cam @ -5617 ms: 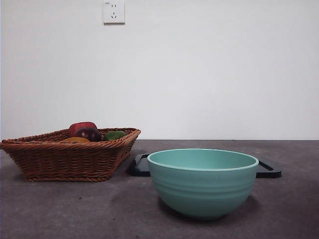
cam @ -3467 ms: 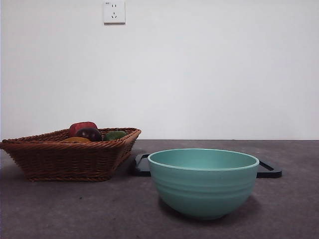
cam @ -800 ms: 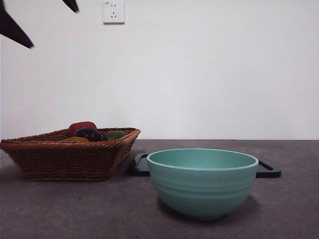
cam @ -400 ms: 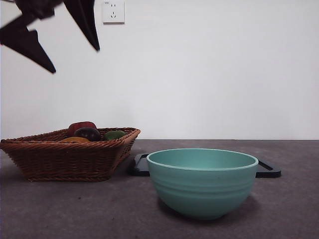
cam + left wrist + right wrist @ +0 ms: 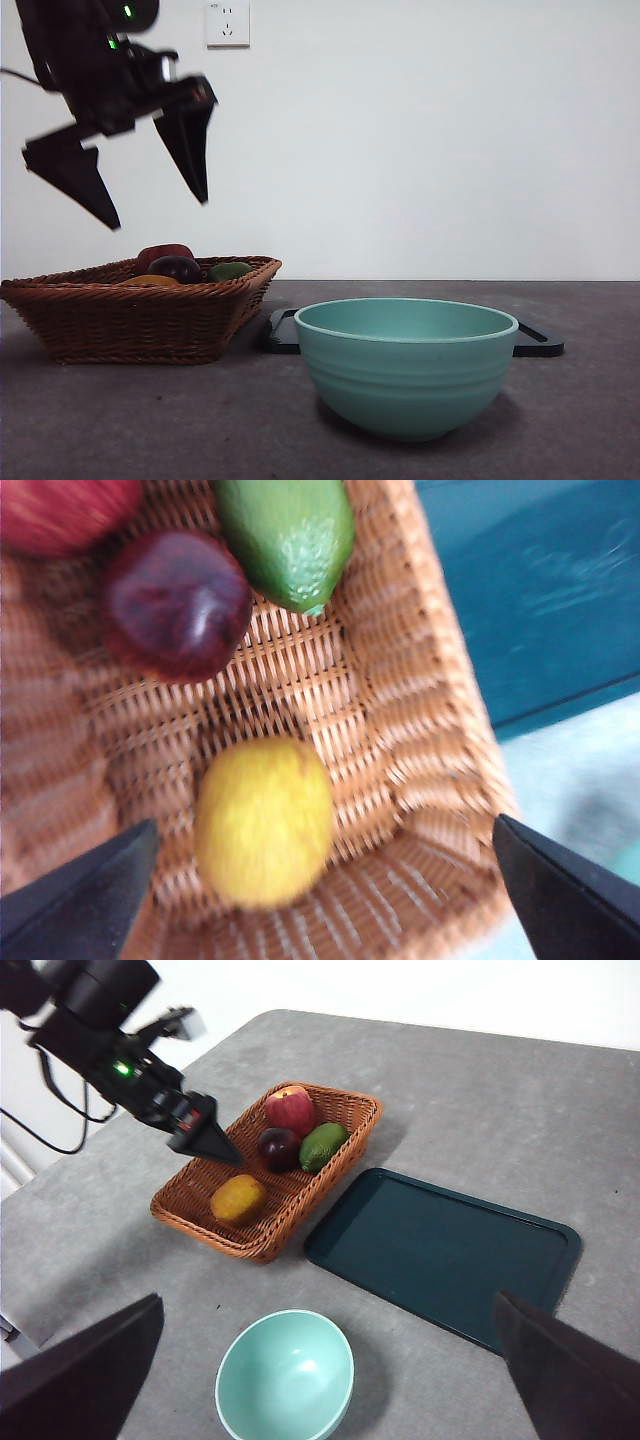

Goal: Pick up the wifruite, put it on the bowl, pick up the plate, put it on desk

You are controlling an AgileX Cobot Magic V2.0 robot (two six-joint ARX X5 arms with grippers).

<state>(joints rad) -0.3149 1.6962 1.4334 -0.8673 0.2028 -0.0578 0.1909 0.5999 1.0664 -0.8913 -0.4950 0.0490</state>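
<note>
The wifruite (image 5: 263,820), dull orange, lies in a wicker basket (image 5: 130,320) at the left; only its top (image 5: 150,281) shows over the rim in the front view, and it also shows in the right wrist view (image 5: 238,1198). My left gripper (image 5: 158,212) hangs open and empty just above the basket, with the wifruite between its jaws in the left wrist view (image 5: 323,825). The teal bowl (image 5: 407,365) stands empty on the desk (image 5: 150,420), also in the right wrist view (image 5: 285,1375). My right gripper (image 5: 328,1300) is open, high above the table.
The basket also holds a red apple (image 5: 60,510), a dark purple fruit (image 5: 178,602) and a green avocado (image 5: 288,535). A flat dark teal tray (image 5: 443,1253) lies behind the bowl, beside the basket. A wall stands behind the table.
My left arm has come in from the left and now hangs open just above the basket. The fruit, bowl and tray have not moved.
</note>
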